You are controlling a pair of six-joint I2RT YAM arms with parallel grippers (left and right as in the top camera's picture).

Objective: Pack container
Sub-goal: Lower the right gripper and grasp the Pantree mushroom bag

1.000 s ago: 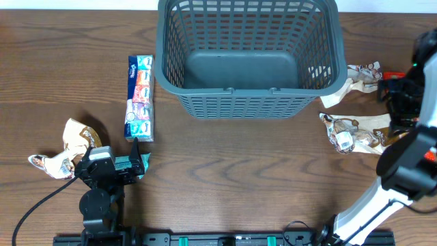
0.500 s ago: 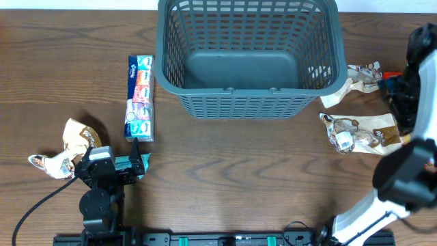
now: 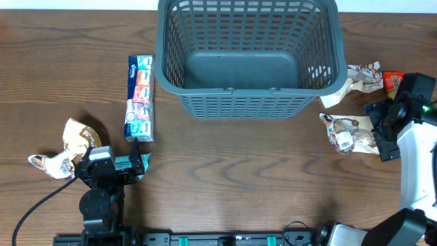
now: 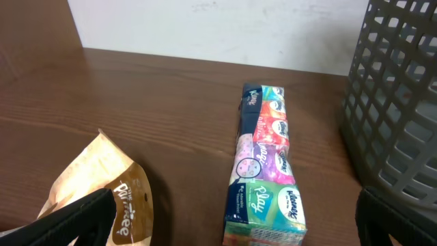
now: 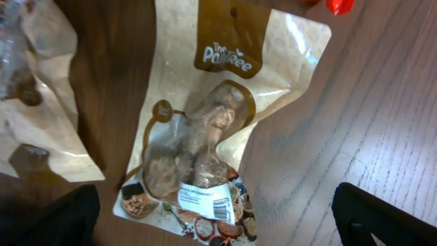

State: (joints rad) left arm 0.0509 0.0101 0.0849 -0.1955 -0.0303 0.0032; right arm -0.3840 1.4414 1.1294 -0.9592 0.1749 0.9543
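On the far side of the table (image 3: 225, 178), container (image 3: 239, 102): it sits upright with nothing in it that we can see, well apart from both arms.
Right pincer (image 3: 381, 131): jaws wide, holding nothing, hovering over the brown snack pouch (image 3: 348, 133), which lies flat just right of the container.
Left pincer (image 3: 138, 162): also wide and carrying nothing, raised near the front edge, facing the tissue pack (image 3: 140, 99).
Step in hand: we judge this is the approach to grasp that pouch.
How to do it well: we come straight down, straddle the lumpy middle and not the thin flat edge, then close firmly.
Watch out: a second crumpled pouch (image 3: 355, 76) lies just beside; we keep the fingers off it.
Carry: we lift high enough to clear the container's rim before crossing.
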